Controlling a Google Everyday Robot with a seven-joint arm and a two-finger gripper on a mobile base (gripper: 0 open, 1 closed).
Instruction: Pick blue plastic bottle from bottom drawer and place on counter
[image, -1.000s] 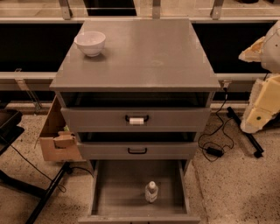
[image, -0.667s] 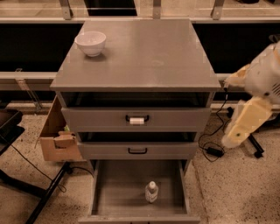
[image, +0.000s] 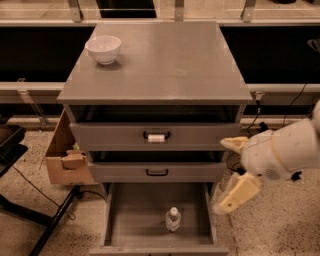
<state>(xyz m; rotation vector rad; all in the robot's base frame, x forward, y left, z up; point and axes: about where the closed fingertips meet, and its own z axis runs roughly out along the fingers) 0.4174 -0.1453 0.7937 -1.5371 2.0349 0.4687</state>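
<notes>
The blue plastic bottle (image: 173, 219) stands upright, white cap on top, near the middle front of the open bottom drawer (image: 135, 220). The counter (image: 165, 65) is the grey top of the cabinet above. My gripper (image: 232, 192) hangs at the end of the white arm (image: 282, 152), just right of the cabinet. It is level with the gap between the middle and bottom drawers. It is to the right of and above the bottle and apart from it.
A white bowl (image: 104, 48) sits at the counter's back left. The two upper drawers (image: 156, 136) are slightly open. A cardboard box (image: 65, 155) leans against the cabinet's left side. Black stand legs (image: 47, 225) cross the floor on the left. Cables (image: 260, 125) lie on the right.
My arm has swung in from the far right edge, moving left and down toward the right side of the open bottom drawer. The bottle and bowl have not moved.
</notes>
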